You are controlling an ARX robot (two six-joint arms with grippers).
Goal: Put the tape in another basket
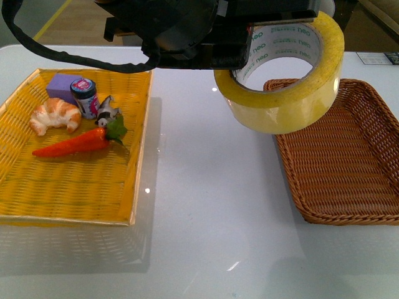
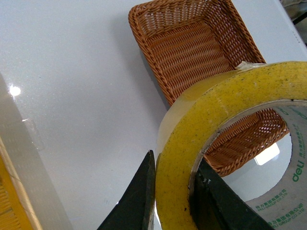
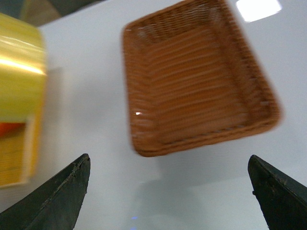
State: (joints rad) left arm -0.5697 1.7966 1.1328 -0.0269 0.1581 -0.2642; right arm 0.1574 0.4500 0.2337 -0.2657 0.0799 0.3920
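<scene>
Left gripper (image 2: pixel 173 191): I am clamping it on the tape (image 1: pixel 283 103), one black finger (image 2: pixel 136 201) pressing the outside of the yellow band and the other sitting inside the core.
Tape: it is hanging in the air off the desk (image 1: pixel 206 187), tilted, with the green lettering on its white core facing the front camera.
Tape position: in the front view it is overlapping the far left corner of the brown basket (image 1: pixel 349 156); I cannot tell whether it is fully over the basket or just beside the rim.
Brown basket: it is sitting on the desk to my right, showing bare weave.
Right gripper (image 3: pixel 168 191): I am holding its fingers wide apart above the desk, near the brown basket; that wrist view is blurring.
Yellow basket (image 1: pixel 75 187): it is lying to my left, holding a croissant (image 1: pixel 55 115), a red chili pepper, a purple block (image 1: pixel 62 84) and a small jar (image 1: pixel 85 98).
</scene>
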